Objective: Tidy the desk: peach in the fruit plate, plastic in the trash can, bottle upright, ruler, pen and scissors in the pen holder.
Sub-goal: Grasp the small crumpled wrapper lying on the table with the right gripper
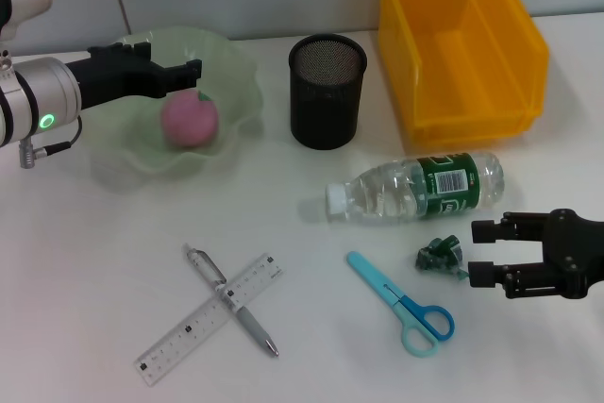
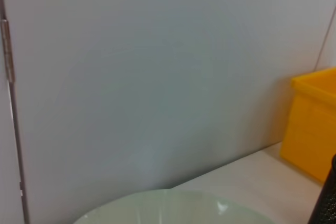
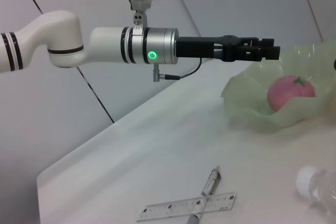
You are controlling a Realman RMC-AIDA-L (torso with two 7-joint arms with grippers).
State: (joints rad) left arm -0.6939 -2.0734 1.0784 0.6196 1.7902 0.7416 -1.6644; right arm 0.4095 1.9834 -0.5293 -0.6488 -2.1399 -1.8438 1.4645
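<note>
1. I take the lying bottle (image 1: 415,187) as my landmark. My right gripper (image 1: 483,251) sits just in front of its base end, fingers spread wide and holding nothing, mouth towards the crumpled green plastic (image 1: 442,258). The plastic lies close in front of the bottle, so a careless closing could nudge the bottle and set it rolling on the counter (image 1: 85,280).
2. The plastic is small and springy; I expect it could slip out sideways as the fingers close.
3. The scissors (image 1: 403,303) lie just beside the plastic, farther from the bottle; a low sweep might drag them.
4. The yellow trash can (image 1: 460,42) stands behind the bottle, so the carry passes over it; a low path could clip it.
5. My left gripper (image 1: 189,72) hovers over the fruit plate (image 1: 241,73), far left of the bottle, above the peach (image 1: 189,121) already resting inside. Its fingers look parted and empty; a dip there could knock the peach or the rim.
6. The pen (image 1: 232,300) and ruler (image 1: 209,317) lie crossed, well to the left and front of the bottle; lifting one may drag the other.
</note>
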